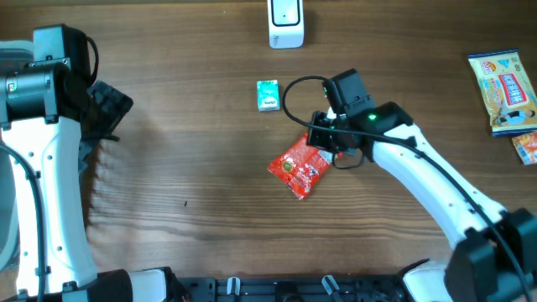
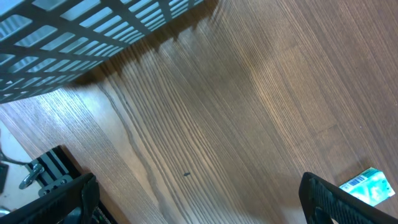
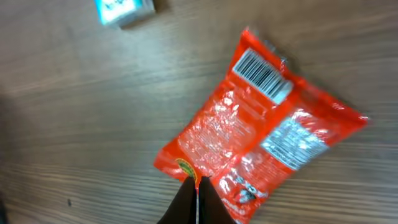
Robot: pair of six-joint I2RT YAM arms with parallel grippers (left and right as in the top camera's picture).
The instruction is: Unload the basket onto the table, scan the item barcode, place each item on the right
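Centre of the worktop [image 1: 193, 184], dark wood with a fine straight grain: a red packet [image 1: 299, 168], glossy crinkled foil, roughly rectangular with crimped ends. The right wrist view shows its back face, with a white barcode [image 3: 261, 71] near the far end and a pale panel of print too blurred to read. From overhead the barcode cannot be made out.

The right fingers [image 3: 194, 202] are pressed together in the air above the packet, with nothing held between them. Only their dark tips show, cut off by the bottom of the frame. The packet lies on the wood.

The right arm [image 1: 436, 184], white shells with black joints, reaches in from the lower right, its wrist bent over the packet, with a black cable looped above it.

A small green box [image 1: 268, 95] lies apart from the packet, toward the white scanner [image 1: 286, 23] at the far edge, whose top is cropped. Two yellow snack packs [image 1: 503, 88] sit at the right edge, the lower one cut off.

The left arm [image 1: 38, 168] stands at the left side. The left fingers [image 2: 339, 199], black and blocky, are spread wide over bare wood, beside a pale lattice [image 2: 74, 37].
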